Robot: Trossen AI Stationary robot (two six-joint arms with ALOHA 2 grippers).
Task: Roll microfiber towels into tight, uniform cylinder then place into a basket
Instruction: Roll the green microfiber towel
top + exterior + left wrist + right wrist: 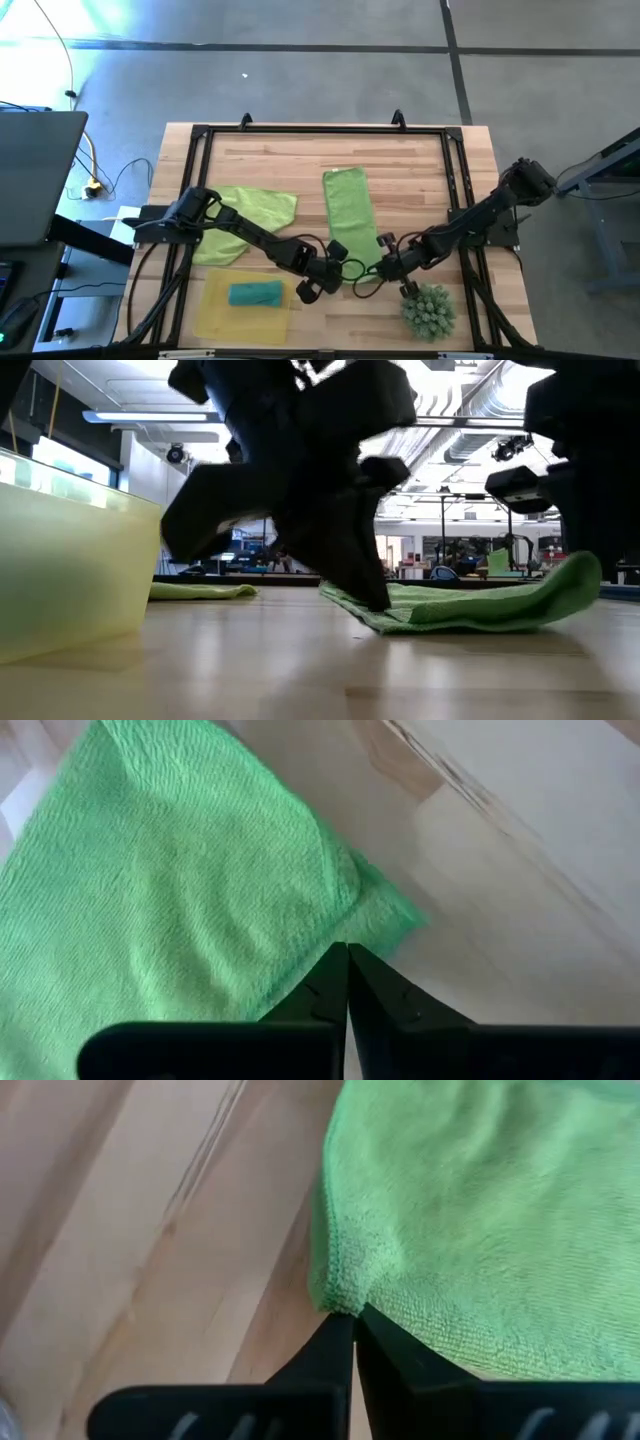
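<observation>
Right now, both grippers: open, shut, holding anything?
Left gripper: shut on the near corner of the folded green towel.
Right gripper: shut on that towel's other near corner.

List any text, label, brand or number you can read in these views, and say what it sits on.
None can be read in any view.
The folded green towel, the spread green towel, the basket and the rolled teal towel in it carry no print.
The table has no markings.
Bright screens and signs in the room in the low view are too blurred to read.
</observation>
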